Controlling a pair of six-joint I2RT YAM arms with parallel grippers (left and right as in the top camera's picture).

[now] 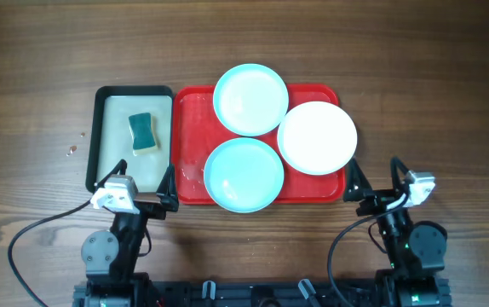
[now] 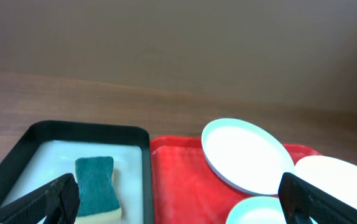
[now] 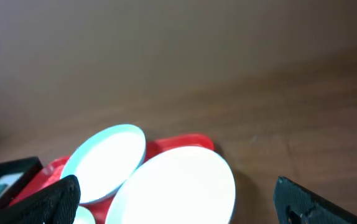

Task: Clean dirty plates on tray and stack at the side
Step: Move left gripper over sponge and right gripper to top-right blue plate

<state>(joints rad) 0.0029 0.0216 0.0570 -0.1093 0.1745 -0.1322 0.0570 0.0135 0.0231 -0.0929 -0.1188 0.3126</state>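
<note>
One red tray (image 1: 192, 128) mid-table, bearing two turquoise plates (image 1: 250, 99) (image 1: 243, 174), far and near, and one white plate (image 1: 317, 137) at right. Just left, one black-rimmed tray (image 1: 134, 90) holding one sponge (image 1: 143, 132). Nearest, left gripper (image 1: 145, 176) and right gripper (image 1: 374, 168), both spread wide, empty.

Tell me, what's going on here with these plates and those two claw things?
Nothing is being handled yet. The left gripper and right gripper sit open and empty at the near side. A far turquoise plate, a near turquoise plate and a white plate lie on the red tray, none stacked aside. A green sponge lies in the black tray beside it.
</note>
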